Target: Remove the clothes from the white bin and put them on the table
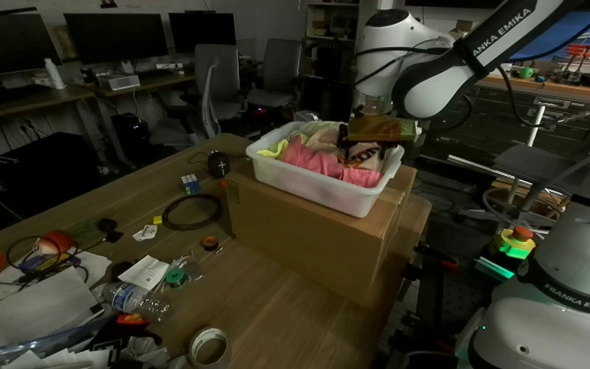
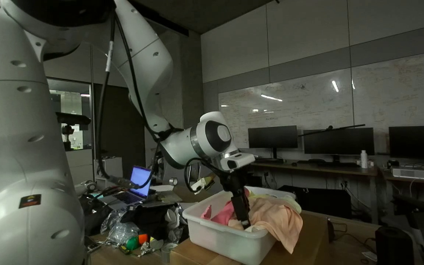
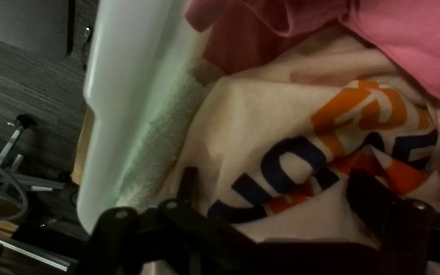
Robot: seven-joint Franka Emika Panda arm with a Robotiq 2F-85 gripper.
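On the left side of the table (image 1: 295,328), we see a clear water bottle (image 1: 139,302) lying on its side near some papers (image 1: 144,271). Next comes a little color cube (image 1: 190,184), then a thick roll of tape (image 1: 196,346) at the front, then a round black thing (image 1: 218,165). A big brown cardboard box (image 1: 300,241) sits on the table, and the white bin (image 1: 308,188) sits on top of it. The clothes (image 1: 325,156) are in the bin. We spot a yellow cloth (image 1: 274,151) first, then a pink cloth (image 1: 310,160), then a peach cloth with big letters (image 3: 258,130). In an exterior view, some peach cloth (image 2: 283,221) hangs over the bin's edge. In the wrist view, the gripper (image 3: 274,173) is down over the lettered cloth, and its two fingers (image 3: 363,194) are spread apart. We cannot tell if they touch it. At the far right, we see a red button (image 1: 522,234) on a yellow case (image 1: 506,242) and the robot's white base (image 1: 551,328).
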